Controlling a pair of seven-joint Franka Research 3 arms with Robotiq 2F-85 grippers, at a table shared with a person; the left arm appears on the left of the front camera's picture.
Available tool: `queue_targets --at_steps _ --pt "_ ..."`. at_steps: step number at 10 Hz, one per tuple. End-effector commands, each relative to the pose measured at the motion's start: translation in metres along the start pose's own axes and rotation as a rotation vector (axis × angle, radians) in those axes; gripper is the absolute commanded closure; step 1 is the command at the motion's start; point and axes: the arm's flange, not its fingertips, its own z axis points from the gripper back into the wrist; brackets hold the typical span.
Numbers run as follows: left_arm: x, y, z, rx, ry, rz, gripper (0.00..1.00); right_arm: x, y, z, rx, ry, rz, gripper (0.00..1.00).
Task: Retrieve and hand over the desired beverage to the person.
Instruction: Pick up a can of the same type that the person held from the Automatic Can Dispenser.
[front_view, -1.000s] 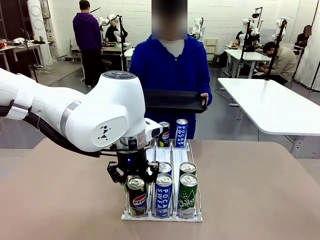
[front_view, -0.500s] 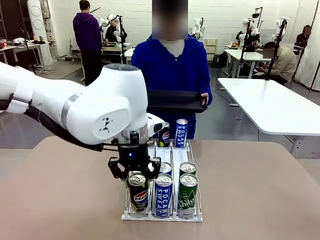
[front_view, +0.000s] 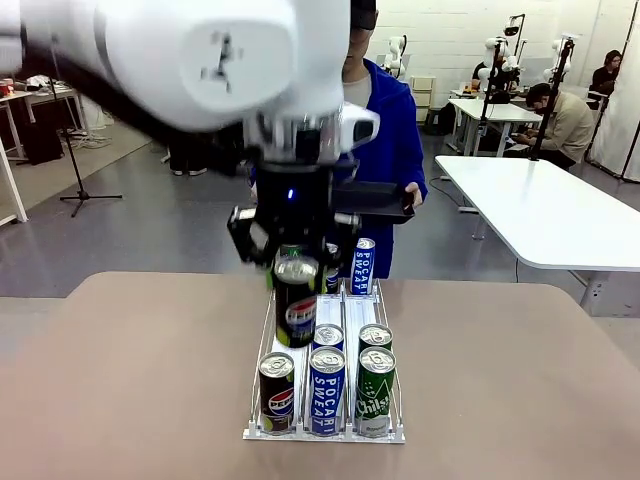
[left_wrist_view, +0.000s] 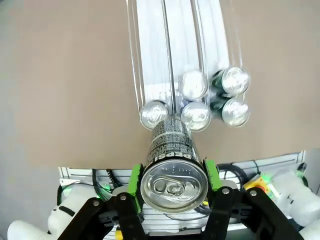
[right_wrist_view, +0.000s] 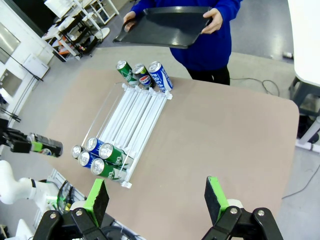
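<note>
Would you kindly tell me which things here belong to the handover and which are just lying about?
In the job: Pepsi can held by left gripper; person; black tray they hold.
Lying about: rack; front Pocari Sweat can; front green can; white side table.

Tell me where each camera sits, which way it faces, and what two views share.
Front: between the arms, facing the person across the table; left gripper holds a Pepsi can.
Left wrist: looks down its fingers, past that can, onto the rack.
Right wrist: high, over the open right gripper, toward the table.
Shared by all: rack, held can.
</note>
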Motion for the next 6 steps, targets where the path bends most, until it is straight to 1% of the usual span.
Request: queue_targets --at_steps 1,2,3,4,6 --pt "0.035 -0.028 0.018 0.073 -0.066 0.026 0.62 0.001 -0.001 -0.001 0.033 -0.007 0.008 0.0" --pt "0.055 -0.033 0.031 0.079 -0.068 0.034 0.62 0.001 -0.001 -0.001 0.033 -0.007 0.008 0.0" --pt "0.075 -0.032 0.037 0.055 -0.057 0.038 0.62 0.001 -0.001 -0.001 0.033 -0.007 0.008 0.0" --pt "0.093 -0.03 0.043 0.02 -0.042 0.039 0.62 0.001 -0.001 -0.001 0.033 -0.007 0.008 0.0" --pt "0.124 -0.019 0.048 0.006 -0.023 0.068 0.62 0.001 -0.001 -0.001 0.033 -0.007 0.008 0.0"
